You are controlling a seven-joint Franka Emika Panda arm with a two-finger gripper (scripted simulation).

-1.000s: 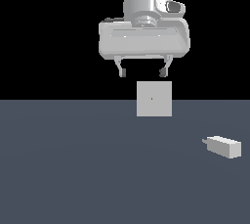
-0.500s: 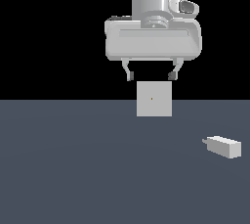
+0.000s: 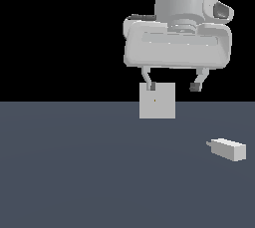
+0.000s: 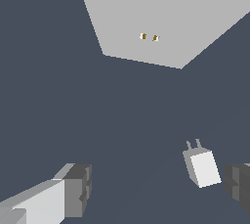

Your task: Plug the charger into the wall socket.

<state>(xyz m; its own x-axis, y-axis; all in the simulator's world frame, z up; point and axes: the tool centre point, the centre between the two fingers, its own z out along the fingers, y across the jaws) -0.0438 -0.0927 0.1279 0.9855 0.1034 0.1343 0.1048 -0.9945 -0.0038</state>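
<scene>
Gripper [image 3: 174,86] raised above the worktop, jaws spread and holding nothing, charger [image 3: 229,149] lying near the exterior view's right edge, wall socket [image 3: 157,100] upright, seemingly near the far edge.

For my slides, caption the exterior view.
Open gripper hovers above and to the left of the floor-lying charger, wall socket upright behind.

Arm is glossy white/light grey: a round cylindrical wrist segment sits on a wide, rounded-rectangular hand housing with a recessed panel on its face. One dark oval inset on the wrist's side. Gripper [image 3: 173,85] has two thin light-grey fingers [image 3: 147,76] ending in dark grey blocky pads [image 4: 78,190]. No cables, screws or markings visible.
</scene>
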